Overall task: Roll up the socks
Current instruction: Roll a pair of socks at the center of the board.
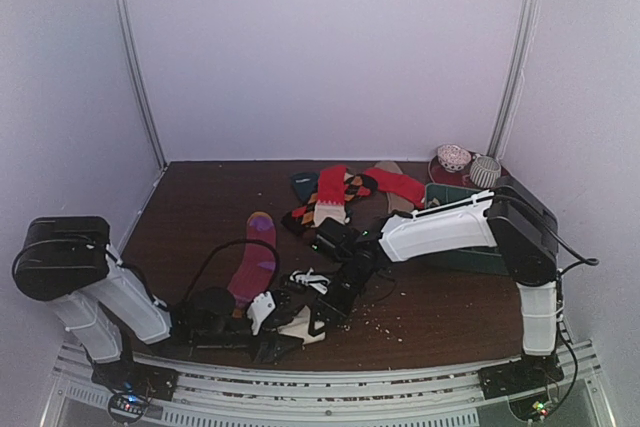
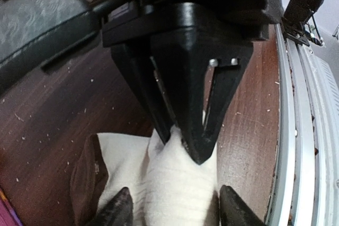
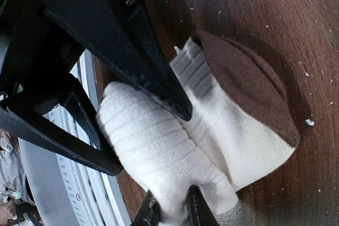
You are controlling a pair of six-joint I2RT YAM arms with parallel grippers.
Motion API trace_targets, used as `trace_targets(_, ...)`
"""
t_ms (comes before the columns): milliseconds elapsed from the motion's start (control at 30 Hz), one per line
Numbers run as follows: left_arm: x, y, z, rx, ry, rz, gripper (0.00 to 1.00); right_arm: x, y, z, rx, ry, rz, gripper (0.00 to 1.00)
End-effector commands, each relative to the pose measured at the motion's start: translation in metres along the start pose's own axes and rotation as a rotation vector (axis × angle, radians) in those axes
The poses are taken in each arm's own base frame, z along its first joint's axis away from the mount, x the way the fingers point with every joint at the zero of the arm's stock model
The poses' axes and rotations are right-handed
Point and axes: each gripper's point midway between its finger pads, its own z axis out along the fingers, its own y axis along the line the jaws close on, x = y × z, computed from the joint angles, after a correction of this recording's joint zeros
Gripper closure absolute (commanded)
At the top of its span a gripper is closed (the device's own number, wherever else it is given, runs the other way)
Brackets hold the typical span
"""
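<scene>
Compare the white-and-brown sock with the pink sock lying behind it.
Colour: the white-and-brown sock is cream with a brown toe, while the pink sock is magenta.
Pose: the white-and-brown sock is bunched and folded over, while the pink sock lies flat and stretched out.
Handling: the left gripper and right gripper both grip the white-and-brown sock; no gripper touches the pink sock.
Both rest on the table.

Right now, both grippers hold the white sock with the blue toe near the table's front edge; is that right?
Not quite: the toe of the white sock is brown, not blue, per the right wrist view. The left gripper and right gripper both hold it.
</scene>
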Motion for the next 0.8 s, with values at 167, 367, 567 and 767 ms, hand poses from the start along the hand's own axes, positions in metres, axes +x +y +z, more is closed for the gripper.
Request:
trace_targets(167,0.003,-0.004,0.005,0.025,0.001,-0.041,0.88,0.087,-0.028,0.031,0.061,0.288,0.173,0.93)
trace_targets(367,0.022,0.000,0.010,0.007,0.067,-0.141,1.00,0.076,-0.027,0.029,0.062,0.238,0.142,0.89)
trace_targets(567,0.072,0.005,-0.003,-0.035,0.224,-0.408,1.00,0.007,-0.029,-0.016,0.184,-0.149,-0.034,0.71)
trace_targets(767,0.109,-0.001,-0.017,-0.035,0.320,-0.563,1.00,-0.022,0.006,-0.080,0.331,-0.631,-0.457,0.42)
